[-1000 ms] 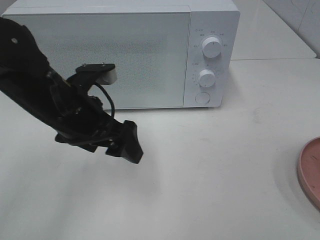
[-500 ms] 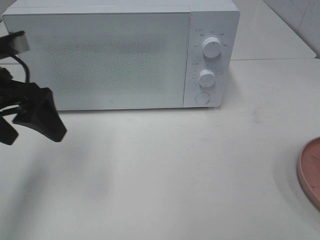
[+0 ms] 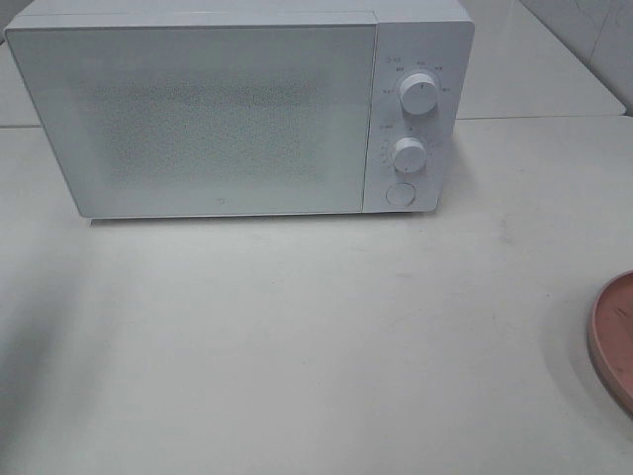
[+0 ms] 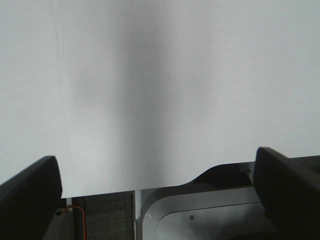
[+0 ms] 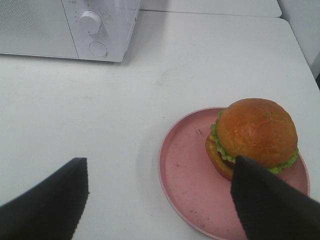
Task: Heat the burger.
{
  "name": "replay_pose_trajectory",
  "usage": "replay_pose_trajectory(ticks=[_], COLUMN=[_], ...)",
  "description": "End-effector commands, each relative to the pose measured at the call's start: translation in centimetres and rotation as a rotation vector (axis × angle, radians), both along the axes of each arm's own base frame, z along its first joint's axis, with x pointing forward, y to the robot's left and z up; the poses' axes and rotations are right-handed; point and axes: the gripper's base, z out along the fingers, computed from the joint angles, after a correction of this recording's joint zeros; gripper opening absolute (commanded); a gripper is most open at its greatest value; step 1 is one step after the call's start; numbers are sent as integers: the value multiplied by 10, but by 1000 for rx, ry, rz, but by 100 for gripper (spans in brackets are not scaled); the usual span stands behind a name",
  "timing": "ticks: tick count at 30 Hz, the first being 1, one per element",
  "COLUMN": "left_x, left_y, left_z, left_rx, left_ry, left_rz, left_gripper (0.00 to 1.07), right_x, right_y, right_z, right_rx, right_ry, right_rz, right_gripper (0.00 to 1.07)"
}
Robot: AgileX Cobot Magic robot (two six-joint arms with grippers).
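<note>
Exterior high view. Microwave (image 3: 237,109): white, at the far side of the bench (image 3: 326,346), door shut. Two dials (image 3: 419,94) and a round button (image 3: 400,194) on its right panel. Small print surrounds the dials; too fine to read. No brand mark legible. Plate (image 3: 611,341): pink, only its rim showing at the right edge. Change: a second ago the left arm reached across in front of the microwave door; half a second ago it was at the left edge; now it is out of this view altogether. The door shows no difference across that withdrawal. Judgement: the opening step looks not yet done, and heating is at its start.

Left wrist view. Left gripper (image 4: 155,200): dark fingers (image 4: 30,195) set wide apart, nothing between them. Beyond them bare bench, its near edge, and grey metal framework below. No writing visible.

Right wrist view. Right gripper (image 5: 160,205): fingers (image 5: 270,200) spread wide, holding nothing, hovering near the plate (image 5: 185,170). Burger (image 5: 255,135): resting on the right part of the plate, on the bench right of the microwave (image 5: 70,25) and well apart from it. Golden bun, green lettuce edge. Dial markings blurred; unreadable.
</note>
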Motion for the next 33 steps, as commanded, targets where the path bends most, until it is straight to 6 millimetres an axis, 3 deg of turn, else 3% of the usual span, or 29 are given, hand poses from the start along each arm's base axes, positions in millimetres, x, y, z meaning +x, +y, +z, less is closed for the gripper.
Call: replay_pose_trajectory(ticks=[1,9,22,33], left_x=[-30,-76,-129,-178], left_y=[1,1,-1,-2], left_z=[1,-3,-16,3], left_rx=[9,34,45,56], left_ry=[-30,-112,-321,-654], left_rz=[11,8,21,27], left_gripper=[99,99,99,99], right_x=[-3,-3,-3,-3], right_y=[0,0,0,0], right_z=[-1,-1,-1,-1], right_rx=[2,2,2,2], right_ry=[-30,-30,-30,-30], right_rz=[-9,-9,-9,-9], right_gripper=[76,76,76,76])
